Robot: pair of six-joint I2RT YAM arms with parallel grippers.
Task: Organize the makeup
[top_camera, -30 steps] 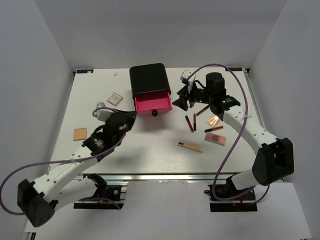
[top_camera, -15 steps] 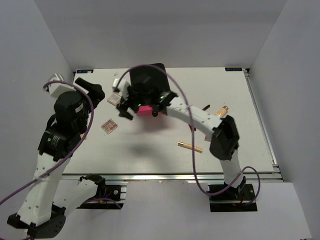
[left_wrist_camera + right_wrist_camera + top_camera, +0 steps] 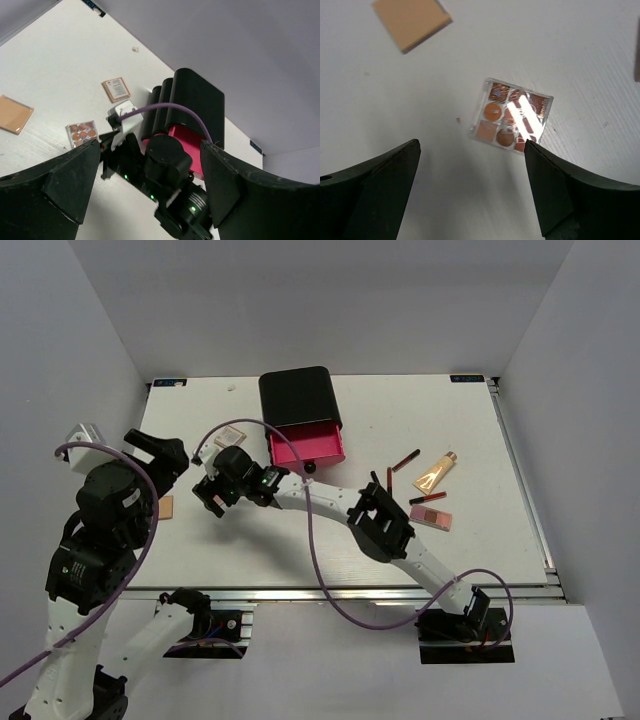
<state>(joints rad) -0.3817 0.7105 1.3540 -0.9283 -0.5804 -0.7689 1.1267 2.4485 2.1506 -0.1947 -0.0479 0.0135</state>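
The makeup is spread over the white table (image 3: 330, 540). A clear palette (image 3: 512, 116) of brown pans lies flat just ahead of my right gripper (image 3: 472, 200), which hovers open over it with nothing between its fingers (image 3: 555, 190). In the top view that gripper (image 3: 212, 495) covers the palette. A peach square compact (image 3: 411, 20) lies further off. My left gripper (image 3: 165, 455) is raised at the left, open and empty, looking down on the right arm's wrist (image 3: 167, 160). Dark-red lip sticks (image 3: 405, 460), a peach tube (image 3: 437, 472) and a pink palette (image 3: 430, 517) lie at the right.
The black box (image 3: 297, 397) stands at the back centre with its pink drawer (image 3: 307, 448) pulled out. A small square compact (image 3: 116, 89) lies left of the box. My right arm (image 3: 380, 520) stretches across the table's middle, its purple cable (image 3: 320, 570) looping over the near edge.
My right arm has swung from the right side across to the left and opened. My left gripper has opened and lifted away to the left, and the clear palette now lies on the table.
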